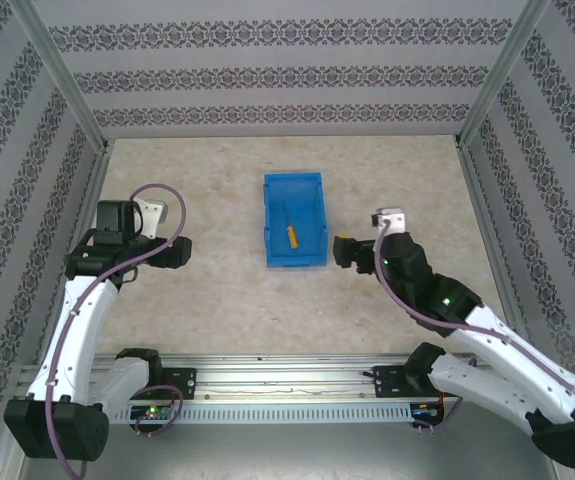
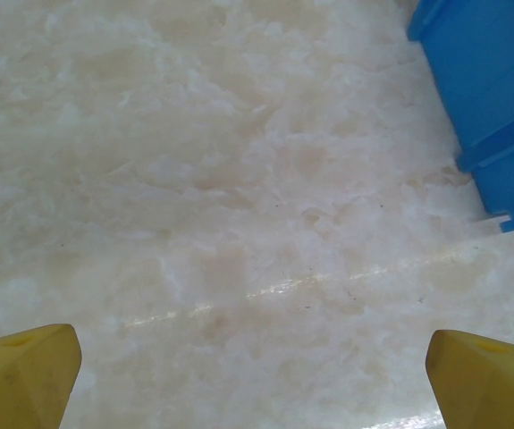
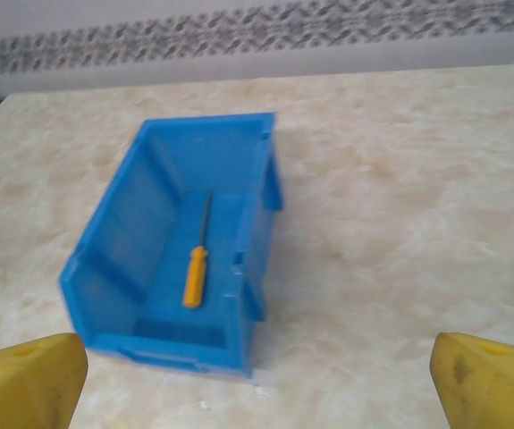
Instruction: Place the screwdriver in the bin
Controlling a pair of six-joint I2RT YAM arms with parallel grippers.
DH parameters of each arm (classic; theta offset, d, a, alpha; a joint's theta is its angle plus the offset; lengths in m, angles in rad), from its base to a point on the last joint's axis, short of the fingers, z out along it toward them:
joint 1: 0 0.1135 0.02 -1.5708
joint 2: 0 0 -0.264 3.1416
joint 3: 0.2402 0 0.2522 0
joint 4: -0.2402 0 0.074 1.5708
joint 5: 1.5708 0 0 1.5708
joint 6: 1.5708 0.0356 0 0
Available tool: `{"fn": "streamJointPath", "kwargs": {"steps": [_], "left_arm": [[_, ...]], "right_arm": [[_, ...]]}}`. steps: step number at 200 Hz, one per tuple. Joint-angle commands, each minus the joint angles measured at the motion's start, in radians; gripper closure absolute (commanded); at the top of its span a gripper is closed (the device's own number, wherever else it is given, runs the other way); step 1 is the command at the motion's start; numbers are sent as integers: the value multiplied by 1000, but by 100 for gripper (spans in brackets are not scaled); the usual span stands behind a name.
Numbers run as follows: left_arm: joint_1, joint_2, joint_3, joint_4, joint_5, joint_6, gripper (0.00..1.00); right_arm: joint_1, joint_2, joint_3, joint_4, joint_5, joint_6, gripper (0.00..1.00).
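Top external view: the small screwdriver with orange-yellow handle and thin silver shaft [image 1: 289, 230] lies inside the rectangular bright blue plastic bin [image 1: 307, 195] on the beige marbled counter [image 1: 217, 300], its tip pointing toward 12 o'clock. The right pincer [image 1: 345, 250], at the bin's 4 o'clock, is released and spread wide. The left pincer [image 1: 175, 252], at 9 o'clock, is likewise released.
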Motion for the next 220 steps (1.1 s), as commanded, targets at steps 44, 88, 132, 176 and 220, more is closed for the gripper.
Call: {"fn": "streamJointPath", "kwargs": {"steps": [44,88,132,176,220], "left_arm": [[-9,-29,-131,256,-129,-59,1],[-9,-90,-277,487,-188,-109,1],[-9,-102,-421,757,-218,-100,1],[-9,56,-613,1229,-187,-118,1],[-3,278,-678,1591,-232,-118,1]], "right_arm": [[-42,-222,-169,-3,48,10,2],[-81,-105,-139,-25,96,-24,2],[-142,-17,-190,159,135,-149,1],[-289,-5,-248,319,97,-221,2],[-403,-55,-382,477,59,-264,2]]}}
